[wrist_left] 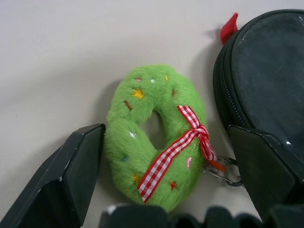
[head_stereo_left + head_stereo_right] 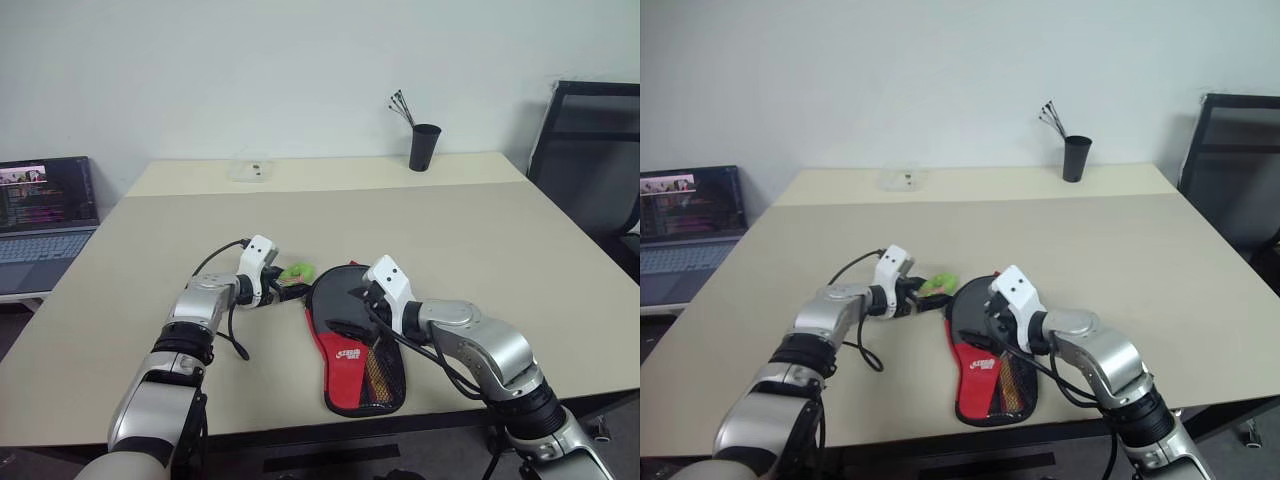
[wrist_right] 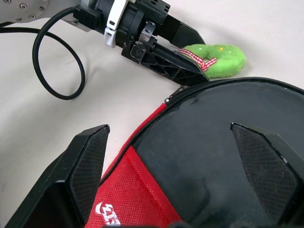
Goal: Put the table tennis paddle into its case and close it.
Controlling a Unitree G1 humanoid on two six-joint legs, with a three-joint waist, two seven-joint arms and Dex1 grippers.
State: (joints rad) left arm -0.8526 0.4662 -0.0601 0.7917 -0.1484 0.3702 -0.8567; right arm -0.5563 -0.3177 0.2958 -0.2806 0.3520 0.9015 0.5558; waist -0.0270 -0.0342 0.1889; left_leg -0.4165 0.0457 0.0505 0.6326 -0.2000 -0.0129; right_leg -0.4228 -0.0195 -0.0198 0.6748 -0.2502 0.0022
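Case flat on table, near front edge. Left claw open, straddling green plush charm. Right claw open over case. Risk: grabbing plush, not zip pull, leaving case unclosed.

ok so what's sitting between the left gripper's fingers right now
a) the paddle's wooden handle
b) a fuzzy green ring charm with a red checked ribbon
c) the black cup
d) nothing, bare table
b: the left wrist view shows the open left gripper with its fingers either side of the fuzzy green ring charm, whose red checked ribbon leads to a metal clip beside the case.
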